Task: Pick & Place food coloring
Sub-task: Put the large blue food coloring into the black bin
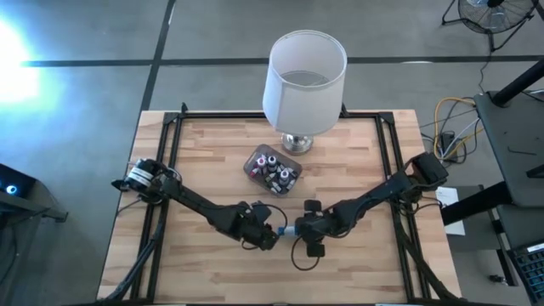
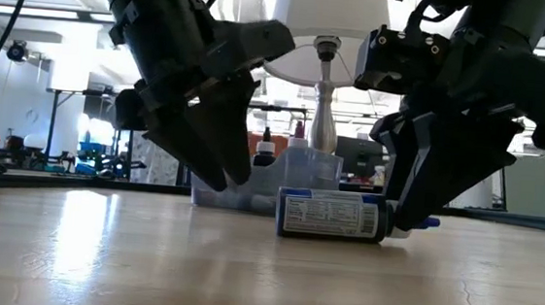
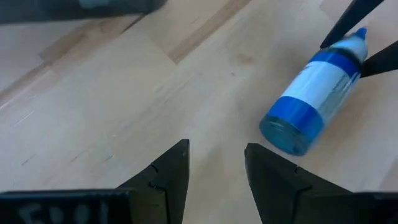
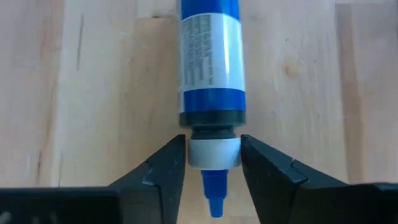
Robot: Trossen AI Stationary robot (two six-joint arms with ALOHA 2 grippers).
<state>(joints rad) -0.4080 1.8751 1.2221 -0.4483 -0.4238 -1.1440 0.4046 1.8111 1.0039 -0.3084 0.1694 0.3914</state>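
Bottle (image 4: 211,74) of blue food coloring lies on its side on the wooden table (image 1: 212,153), near the middle and between the two grippers, its white collar and blue tip pointing toward the right gripper (image 4: 212,163). That gripper's fingers (image 4: 163,171) press against both sides of the collar, clamped on the bottle's cap end. The left gripper (image 3: 216,165) sits just beside the bottle's base, its jaws apart and holding nothing. Behind them, a small clear tub (image 1: 273,170) crowded with more little bottles stands in front of a white-shaded lamp (image 1: 303,81) on a silver base.
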